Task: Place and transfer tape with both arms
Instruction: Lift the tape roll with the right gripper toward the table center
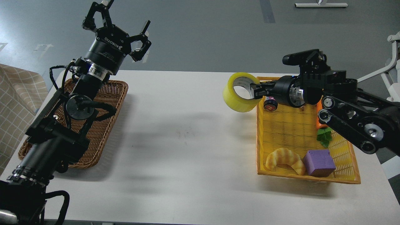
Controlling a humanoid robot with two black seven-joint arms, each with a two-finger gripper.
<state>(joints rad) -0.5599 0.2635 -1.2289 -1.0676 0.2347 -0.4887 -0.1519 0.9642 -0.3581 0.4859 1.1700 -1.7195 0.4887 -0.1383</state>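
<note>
The tape [239,95], a wide yellow roll with a grey-white core, hangs in the air over the white table just left of the yellow basket's [343,159] left rim. My right gripper [255,90] is shut on the roll's right wall, reaching in from the right. My left gripper [120,17] is open and empty, held high above the far end of the brown wicker basket [107,125] at the left.
The yellow basket holds a croissant toy [284,159], a purple block [318,162], a carrot [322,125] and a small can [270,104], partly hidden by my right arm. The white table [187,140] spans between the baskets. A checked cloth [15,93] lies at far left.
</note>
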